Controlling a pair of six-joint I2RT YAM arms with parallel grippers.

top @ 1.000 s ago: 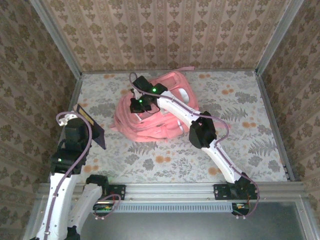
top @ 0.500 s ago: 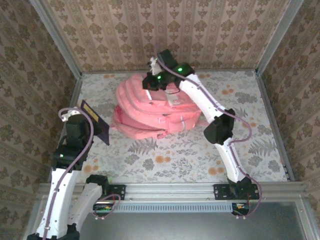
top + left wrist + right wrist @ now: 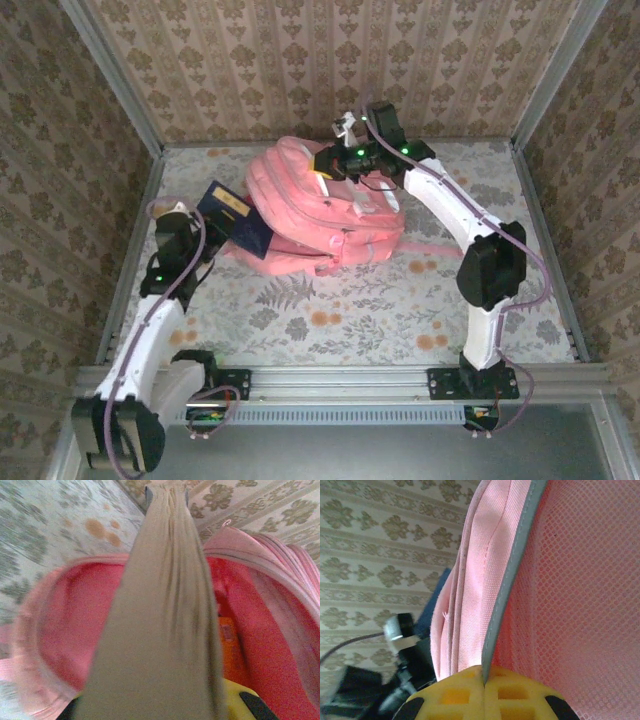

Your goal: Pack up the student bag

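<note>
The student bag [image 3: 320, 225], a big pink backpack, lies at the back middle of the table. My right gripper [image 3: 332, 160] is shut on the grey-piped rim [image 3: 502, 600] of the bag's opening and holds it up; its yellow pads [image 3: 455, 697] meet on the piping. My left gripper [image 3: 208, 225] is shut on a dark blue book [image 3: 233, 215], held at the bag's left side. In the left wrist view the book's pale page edge [image 3: 167, 610] points into the bag's red-pink inside [image 3: 75, 625].
Patterned walls [image 3: 330, 70] close in the table at the back and both sides. A pink strap [image 3: 432, 247] trails on the floral cloth to the right of the bag. A metal rail [image 3: 340, 380] runs along the near edge.
My right gripper has pulled the bag's rim up and toward the back right, opening the bag. My left arm has carried the book from the left side over to the bag's opening.
</note>
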